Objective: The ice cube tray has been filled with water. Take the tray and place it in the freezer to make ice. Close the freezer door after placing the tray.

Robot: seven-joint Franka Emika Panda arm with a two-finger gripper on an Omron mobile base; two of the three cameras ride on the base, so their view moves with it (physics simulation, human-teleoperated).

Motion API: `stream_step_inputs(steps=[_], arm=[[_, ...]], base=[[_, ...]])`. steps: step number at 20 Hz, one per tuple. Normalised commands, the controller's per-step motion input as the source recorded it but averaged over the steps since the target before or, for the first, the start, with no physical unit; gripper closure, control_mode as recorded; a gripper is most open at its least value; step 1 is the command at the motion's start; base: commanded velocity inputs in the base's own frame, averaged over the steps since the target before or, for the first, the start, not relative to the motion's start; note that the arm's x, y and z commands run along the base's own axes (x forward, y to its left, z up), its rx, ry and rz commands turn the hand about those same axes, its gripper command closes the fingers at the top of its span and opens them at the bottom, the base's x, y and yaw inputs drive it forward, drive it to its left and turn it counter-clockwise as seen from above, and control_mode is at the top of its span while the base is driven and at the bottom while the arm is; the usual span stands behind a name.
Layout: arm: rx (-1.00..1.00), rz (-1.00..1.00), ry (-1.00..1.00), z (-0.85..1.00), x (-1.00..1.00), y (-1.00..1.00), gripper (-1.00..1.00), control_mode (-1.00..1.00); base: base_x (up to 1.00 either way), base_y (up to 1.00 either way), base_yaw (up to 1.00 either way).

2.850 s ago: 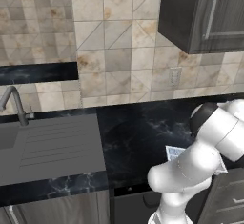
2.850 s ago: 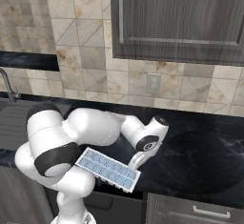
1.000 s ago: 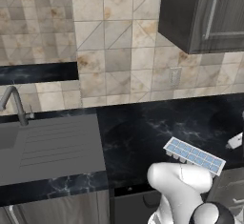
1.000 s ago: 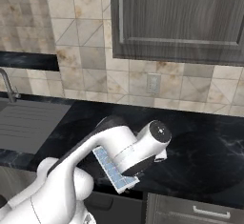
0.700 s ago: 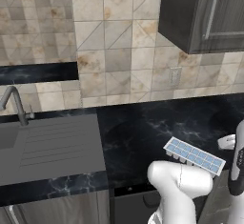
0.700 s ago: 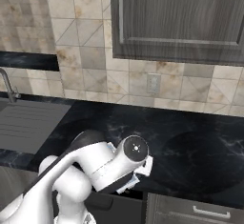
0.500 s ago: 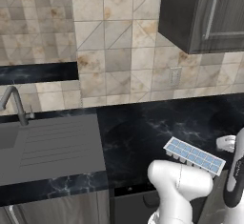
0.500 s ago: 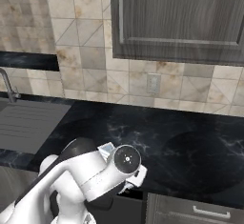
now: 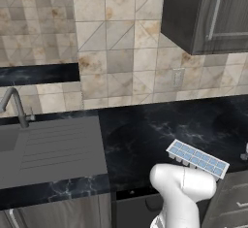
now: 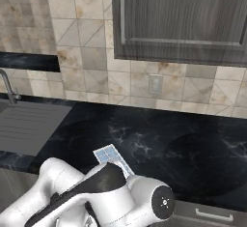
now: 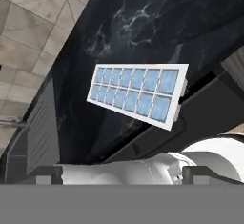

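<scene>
Room: kitchen wall of beige stone tiles above a black marbled counter (image 9: 145, 135), with dark wood-grain upper cabinets (image 10: 178, 18) overhead.
Sink: grey sink with drainboard (image 9: 48, 147) set into the counter at 9 o'clock in the left base view; its bent faucet (image 9: 14, 105) stands at the back edge.
Outlet: pale wall socket (image 10: 155, 84) on the tiles, at about 12 o'clock from the tray in the right base view.
Tray: the ice cube tray (image 11: 138, 93) lies flat near the counter's front edge, at 4 o'clock in the left base view (image 9: 197, 158) and partly hidden behind the arm at 6 o'clock in the right base view (image 10: 112, 157).
Water: pale blue water (image 11: 151, 82) fills both rows of cells.
Gripper: the gripper's (image 11: 121, 174) fingertips peek up at 6 o'clock in the hand view, spread to their widest and holding nothing; the tray sits apart from them, toward 12 o'clock.
Arm: the white arm (image 10: 101, 197) is folded low in front of the counter.
</scene>
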Motion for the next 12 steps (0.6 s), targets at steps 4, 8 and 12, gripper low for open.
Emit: stream_step_inputs(steps=[4,8,12], arm=[[0.38,0.00,0.04,-0.41,0.04,-0.27,-1.00,-1.00],[0.28,0.00,0.00,-0.51,0.25,0.00,-1.00,-1.00],[0.27,-0.01,0.00,-0.43,0.32,0.00,-1.00,-1.00]], base=[[0.00,0.00,0.00],[0.00,0.00,0.00],[0.00,0.00,0.00]])
